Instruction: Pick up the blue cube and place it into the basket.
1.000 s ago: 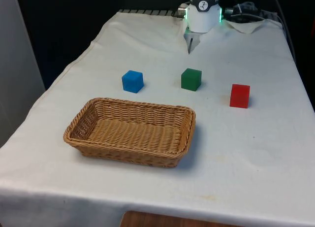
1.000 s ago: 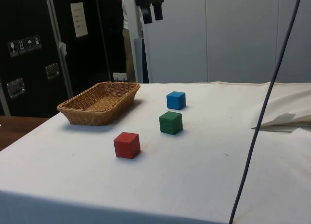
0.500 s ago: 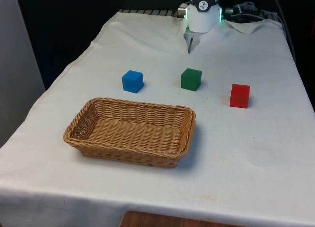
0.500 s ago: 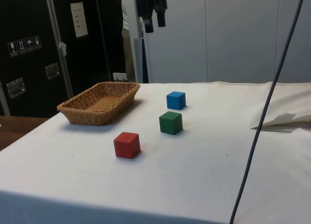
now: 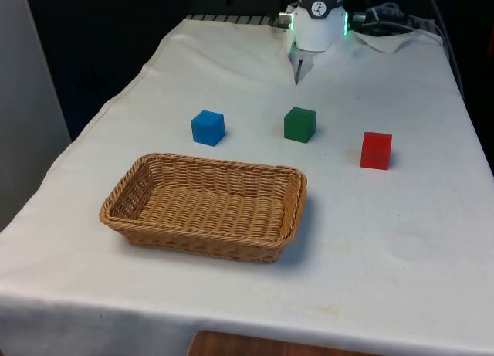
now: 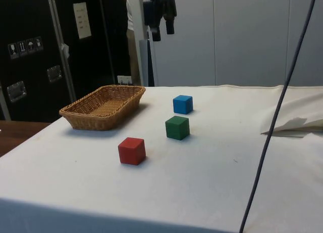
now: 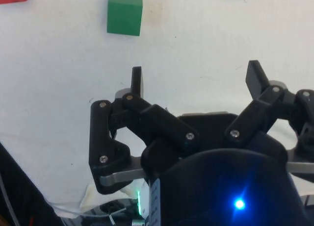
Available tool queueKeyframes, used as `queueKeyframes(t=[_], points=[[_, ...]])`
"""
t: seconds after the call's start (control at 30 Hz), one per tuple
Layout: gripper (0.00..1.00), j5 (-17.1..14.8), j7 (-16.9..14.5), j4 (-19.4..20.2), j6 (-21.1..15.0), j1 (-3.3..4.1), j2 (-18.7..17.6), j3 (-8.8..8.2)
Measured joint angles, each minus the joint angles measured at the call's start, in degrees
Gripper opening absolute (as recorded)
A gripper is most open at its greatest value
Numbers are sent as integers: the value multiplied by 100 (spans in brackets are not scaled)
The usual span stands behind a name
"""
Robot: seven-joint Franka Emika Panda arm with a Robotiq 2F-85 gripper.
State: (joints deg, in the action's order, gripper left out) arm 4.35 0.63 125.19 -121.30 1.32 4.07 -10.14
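The blue cube [image 5: 208,127] [image 6: 182,104] rests on the white cloth, just beyond the basket's far rim. The wicker basket [image 5: 193,240] [image 6: 96,119] holds nothing and stands towards the front view's left. My gripper [image 5: 296,69] [image 6: 161,33] [image 7: 196,81] hangs high over the far end of the table, open, with nothing between its fingers. It is well behind the blue cube and off to the front view's right of it.
A green cube [image 5: 299,124] [image 6: 177,127] [image 7: 124,12] stands beside the blue one, and a red cube [image 5: 376,150] [image 6: 132,150] lies further to the front view's right. Crumpled cloth [image 5: 390,39] bunches at the far right corner. A dark cable [image 6: 272,122] hangs across the side view.
In the side view my gripper has come down a little and shifted slightly towards the cubes. The cubes and the basket have not moved.
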Motion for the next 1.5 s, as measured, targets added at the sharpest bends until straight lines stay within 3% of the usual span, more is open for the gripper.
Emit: queueKeyframes(t=[0.3, 0.5, 0.8, 1.03, 1.5], points=[[100, -80, -292, 126, -92, -11, -23, -258], [100, -120, -573, 189, -350, -23, -223, -516], [100, -183, -865, 195, -544, -40, -441, -722], [100, -201, -1203, 195, -825, -57, -716, -974], [100, -206, -1364, 195, -1014, -63, -882, -1083]])
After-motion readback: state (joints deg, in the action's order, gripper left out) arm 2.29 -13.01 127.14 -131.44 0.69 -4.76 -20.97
